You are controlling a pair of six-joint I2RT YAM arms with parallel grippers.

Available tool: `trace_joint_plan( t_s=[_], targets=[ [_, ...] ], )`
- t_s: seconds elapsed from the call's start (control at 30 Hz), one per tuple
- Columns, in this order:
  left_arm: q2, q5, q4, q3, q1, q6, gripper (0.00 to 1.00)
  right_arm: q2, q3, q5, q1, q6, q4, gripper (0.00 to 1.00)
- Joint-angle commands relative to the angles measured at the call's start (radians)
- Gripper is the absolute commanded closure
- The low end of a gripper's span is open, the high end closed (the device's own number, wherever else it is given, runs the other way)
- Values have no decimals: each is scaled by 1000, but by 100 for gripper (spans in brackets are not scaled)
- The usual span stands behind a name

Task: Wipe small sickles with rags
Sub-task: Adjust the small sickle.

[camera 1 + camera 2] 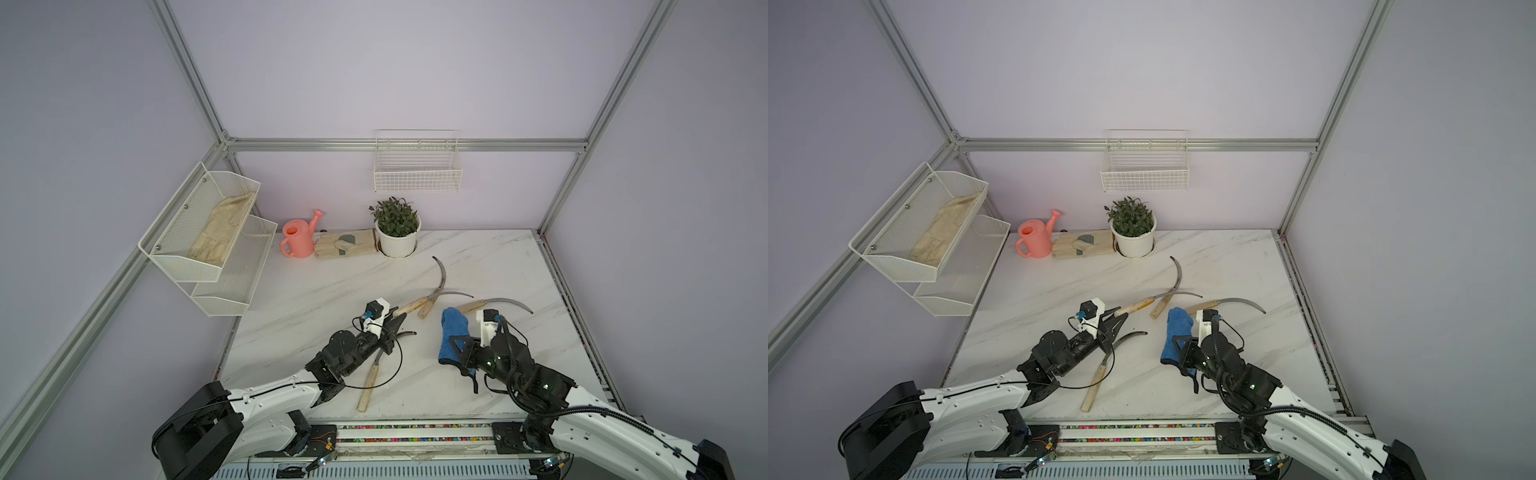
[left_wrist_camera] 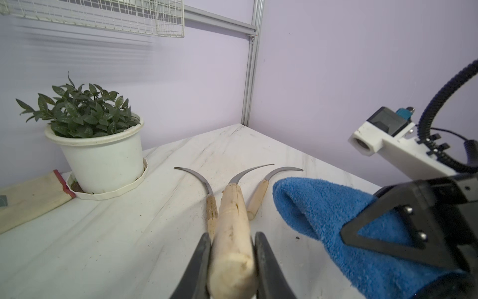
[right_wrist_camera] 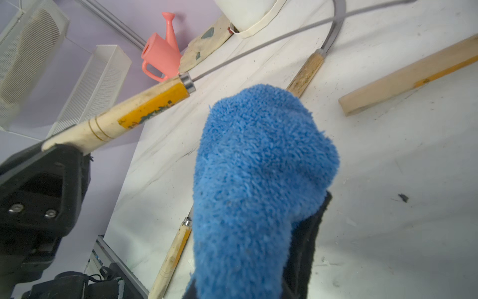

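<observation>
My left gripper (image 2: 232, 236) is shut on the pale wooden handle of a small sickle (image 1: 415, 306). It holds the sickle well above the marble table (image 1: 316, 299), with the thin blade pointing right in both top views. My right gripper (image 1: 459, 347) is shut on the blue fluffy rag (image 1: 452, 332), which stands up to the right of the held sickle (image 3: 134, 114). The rag (image 3: 258, 181) hides the right fingertips in the right wrist view. Three more sickles lie on the table: one near the front edge (image 1: 370, 384), one crossing under the held blade (image 1: 440, 274), and one behind the rag (image 1: 494, 302).
At the back stand a potted plant (image 1: 397, 232), a pink watering can (image 1: 299, 237) and a beige work glove (image 1: 345, 245). A wire basket (image 1: 417, 170) hangs on the back wall. On the left wall, a tiered mesh shelf (image 1: 208, 241) holds another glove.
</observation>
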Motion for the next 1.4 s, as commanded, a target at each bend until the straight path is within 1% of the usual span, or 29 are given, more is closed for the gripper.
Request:
trace_joint_plan(
  t_s=[0.0,0.07,0.17,0.27,0.43,0.57,0.63,0.73,0.87,0.97,1.13,1.37],
  targets=[
    [-14,-24,13,2,5,-135,100,83,19,29,51,-10,123,100],
    [0,1,13,5,6,-142,100,149,25,55,74,-1,177,100],
    [15,52,-26,33,6,-155,100,243,32,83,81,30,255,100],
    [9,97,-41,42,6,-164,100,328,61,125,80,48,294,100],
    [-2,126,-136,80,5,-175,100,388,106,190,80,72,327,100],
    [29,191,-164,112,5,-169,100,429,154,242,80,80,334,100],
    [43,237,-163,120,6,-151,100,451,184,263,79,65,332,100],
    [57,275,-169,133,6,-145,100,471,227,277,75,42,328,100],
    [72,321,-188,151,6,-138,100,497,294,291,69,-23,325,100],
    [86,334,-194,160,5,-123,100,506,335,309,64,-70,317,100],
    [115,316,-229,185,7,-104,100,508,366,340,63,-91,282,100],
    [181,367,-282,241,7,-91,100,520,396,315,62,-182,307,100]
  ],
)
